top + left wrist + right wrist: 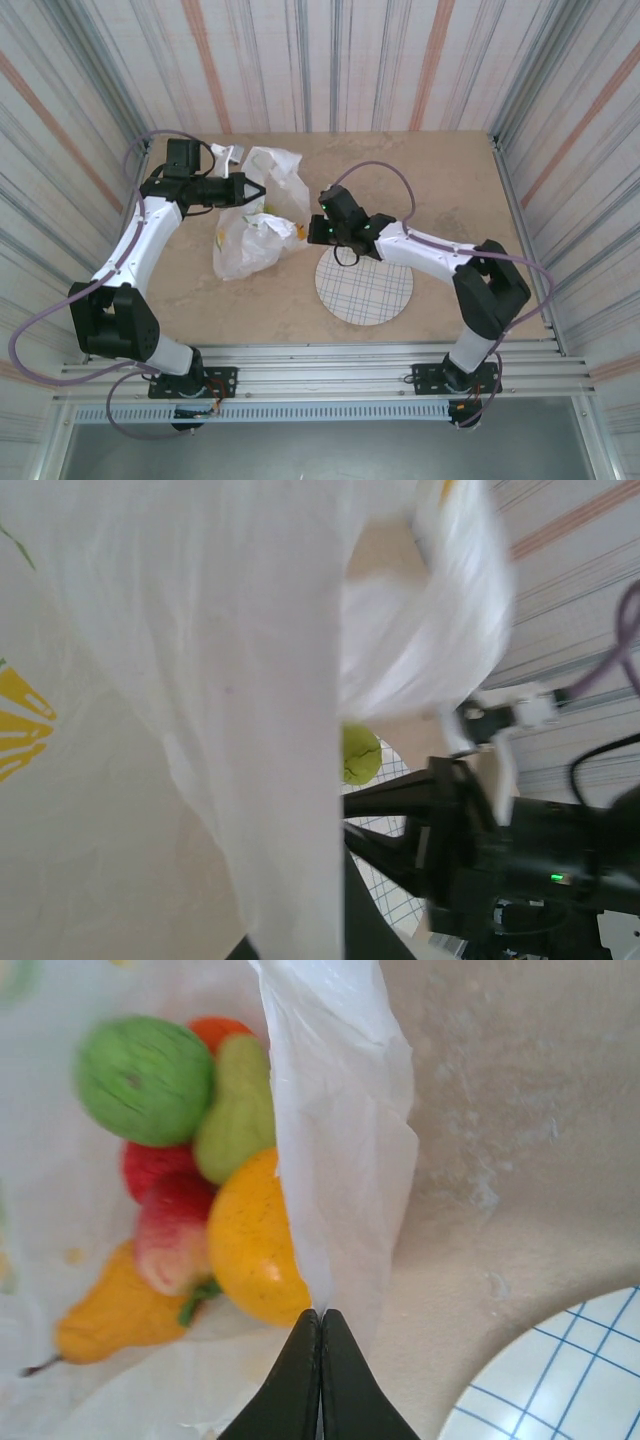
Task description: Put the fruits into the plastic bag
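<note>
1. The plastic bag [243, 245] is seen on the left half of the worktop [450, 180], toward its far edge.
2. The fruits [150, 1165] are heaped inside the bag: a green apple [145, 1080], a green pear [238, 1110], an orange [250, 1240], a red apple [170, 1235] and a yellow pear [115, 1320].
3. The left gripper [262, 188] is closed on the bag's upper film.
4. The right gripper [320, 1315] is shut, with the bag's rim pinched at its tips.
5. The plate [365, 290] is set by the worktop's near edge, near the bag.
</note>
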`<state>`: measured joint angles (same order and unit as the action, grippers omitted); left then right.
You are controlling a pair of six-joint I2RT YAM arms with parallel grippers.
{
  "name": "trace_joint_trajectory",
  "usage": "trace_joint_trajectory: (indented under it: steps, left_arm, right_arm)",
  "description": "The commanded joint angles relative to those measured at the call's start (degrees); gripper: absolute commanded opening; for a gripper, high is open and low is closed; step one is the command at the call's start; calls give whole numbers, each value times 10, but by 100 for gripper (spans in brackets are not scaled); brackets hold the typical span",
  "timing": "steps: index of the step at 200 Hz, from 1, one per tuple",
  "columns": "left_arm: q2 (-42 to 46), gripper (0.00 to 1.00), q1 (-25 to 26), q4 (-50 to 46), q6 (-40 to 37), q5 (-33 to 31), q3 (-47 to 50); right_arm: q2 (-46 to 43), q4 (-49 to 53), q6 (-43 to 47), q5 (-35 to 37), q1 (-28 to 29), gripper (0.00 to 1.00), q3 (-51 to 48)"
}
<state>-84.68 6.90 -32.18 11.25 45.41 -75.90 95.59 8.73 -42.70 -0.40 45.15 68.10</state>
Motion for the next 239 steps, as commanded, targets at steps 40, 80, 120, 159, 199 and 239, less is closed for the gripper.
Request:
trace_joint_trajectory:
  steps: [40, 80, 120, 159, 199, 239]
  left_arm:
    - [20, 0, -29, -32, 9, 12, -51]
    - [11, 0, -29, -21, 40, 25, -65]
    - [-7, 0, -29, -15, 62, 39, -115]
    - [-26, 0, -28, -36, 35, 10, -104]
    - [-32, 0, -22, -60, 12, 17, -59]
    - [-19, 0, -20, -54, 9, 22, -44]
  right_arm:
    - [-94, 1, 8, 32, 41, 3, 34]
    - [-130, -6, 12, 64, 69, 3, 13]
    - [-149, -23, 31, 64, 76, 3, 29]
    - [-153, -28, 34, 81, 77, 2, -5]
    - [-139, -16, 9, 89, 69, 5, -71]
    - [-137, 7, 2, 78, 61, 14, -110]
